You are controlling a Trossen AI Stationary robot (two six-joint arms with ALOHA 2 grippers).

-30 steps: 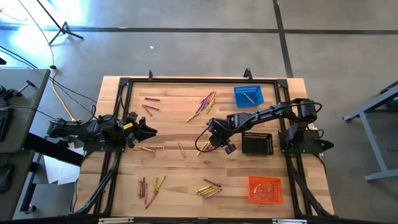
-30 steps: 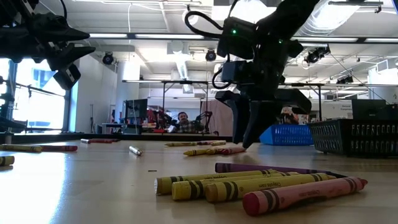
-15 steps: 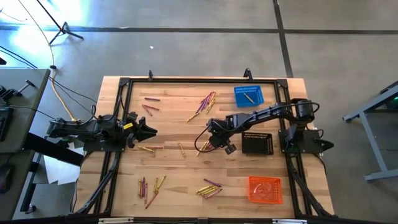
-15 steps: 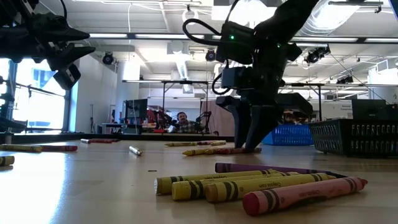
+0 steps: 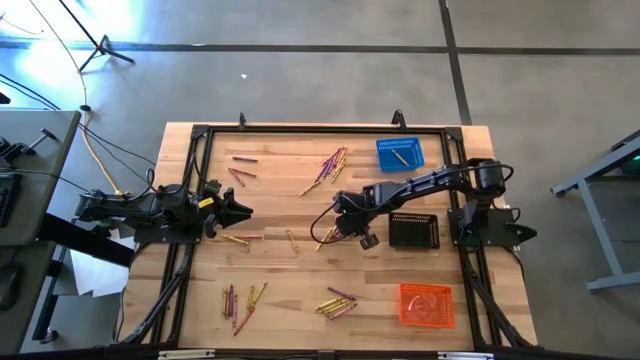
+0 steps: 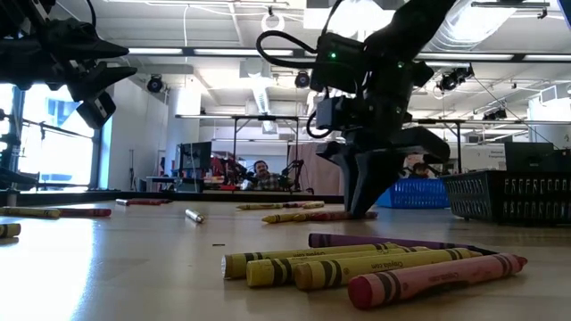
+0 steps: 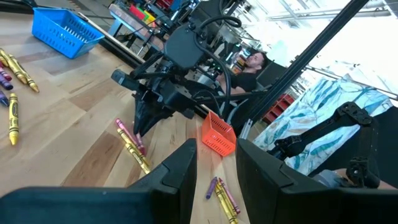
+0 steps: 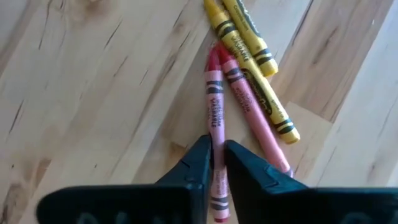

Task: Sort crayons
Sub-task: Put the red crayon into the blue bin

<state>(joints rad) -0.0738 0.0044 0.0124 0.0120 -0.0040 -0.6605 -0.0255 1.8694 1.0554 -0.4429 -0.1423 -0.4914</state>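
Bright, even overhead light, blown-out window at the far left, glaring ceiling strips (image 6: 223, 52) behind the silhouetted right gripper (image 6: 361, 209), soft shadows under it, blurred foreground crayons (image 6: 375, 267), sharp wrist close-up

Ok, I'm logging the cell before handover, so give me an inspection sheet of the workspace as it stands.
Surface: wooden table, bare wood.
Job's things: crayons in scattered clusters; one yellow crayon in the blue basket.
Clutter: black basket, orange basket.
Grippers: right gripper fingers pinching a pink crayon mid-table; left gripper open, at the left edge.
Cables: black loop at the right wrist.
Surroundings: person seated beyond the table.
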